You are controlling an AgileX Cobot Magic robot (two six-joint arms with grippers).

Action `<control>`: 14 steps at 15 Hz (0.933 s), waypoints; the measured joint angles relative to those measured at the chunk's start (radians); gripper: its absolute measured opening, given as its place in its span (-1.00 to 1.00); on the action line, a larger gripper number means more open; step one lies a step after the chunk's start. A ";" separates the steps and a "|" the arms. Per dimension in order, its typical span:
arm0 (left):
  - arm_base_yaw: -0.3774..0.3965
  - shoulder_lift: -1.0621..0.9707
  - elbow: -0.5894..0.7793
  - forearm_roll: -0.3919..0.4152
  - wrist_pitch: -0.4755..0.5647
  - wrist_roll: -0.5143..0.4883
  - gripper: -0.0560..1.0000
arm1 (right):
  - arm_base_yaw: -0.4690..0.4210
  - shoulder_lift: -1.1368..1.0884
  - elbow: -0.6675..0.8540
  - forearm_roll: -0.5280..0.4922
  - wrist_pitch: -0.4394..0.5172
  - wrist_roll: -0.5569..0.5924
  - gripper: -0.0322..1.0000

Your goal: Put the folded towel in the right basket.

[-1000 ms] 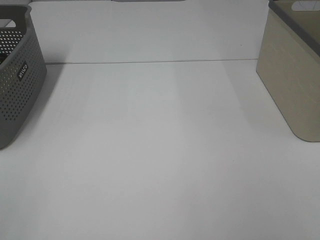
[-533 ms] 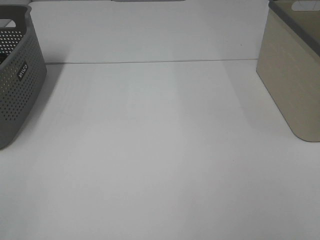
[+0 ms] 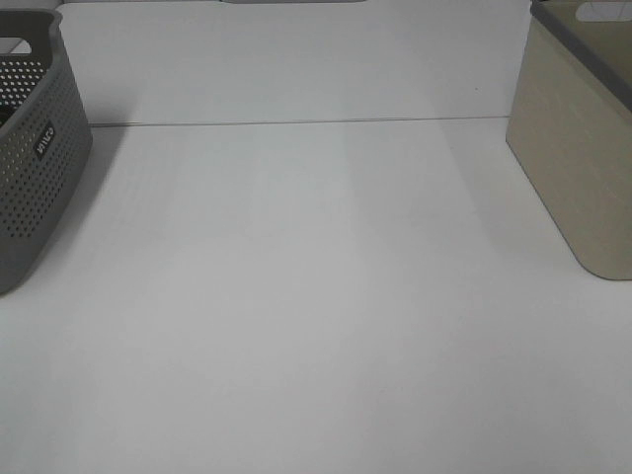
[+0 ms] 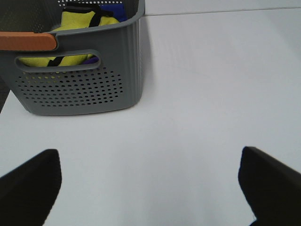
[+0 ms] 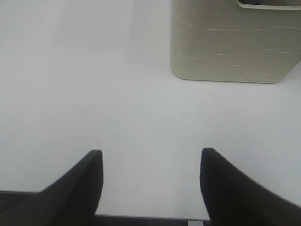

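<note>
A white table (image 3: 316,296) lies bare between two baskets as both arms wait off the overhead view: a perforated grey basket (image 3: 35,148) at one end, a beige basket (image 3: 583,148) with a grey rim well apart from it at the other. Seen from the left wrist, the left gripper (image 4: 150,188) hangs above the tabletop just in front of the grey basket, its dark fingers (image 4: 28,181) spread wide and holding nothing. Inside that basket sit bundled yellow fabric with black trim (image 4: 77,28) and a scrap of blue cloth (image 4: 115,9) behind it; whether either is the folded towel cannot be told, and no towel lies on the table beside the grey basket. The right gripper (image 5: 150,183), also spread and empty, faces the beige basket across open tabletop. The risks from here look plain: picking the wrong fabric from the grey basket, catching the left fingers on its wall or orange-wrapped handle (image 4: 28,41) on the way in, or a loose pinch letting the folds fall open before the cloth reaches the beige basket.
</note>
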 joint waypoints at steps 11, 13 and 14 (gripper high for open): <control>0.000 0.000 0.000 0.000 0.000 0.000 0.94 | -0.091 -0.131 0.000 0.000 -0.002 0.000 0.19; 0.000 0.000 0.000 0.000 0.000 0.000 0.94 | -0.091 -0.131 0.000 0.000 -0.002 0.000 0.19; 0.000 0.000 0.000 0.000 0.000 0.000 0.94 | -0.091 -0.131 0.000 0.000 -0.002 0.000 0.19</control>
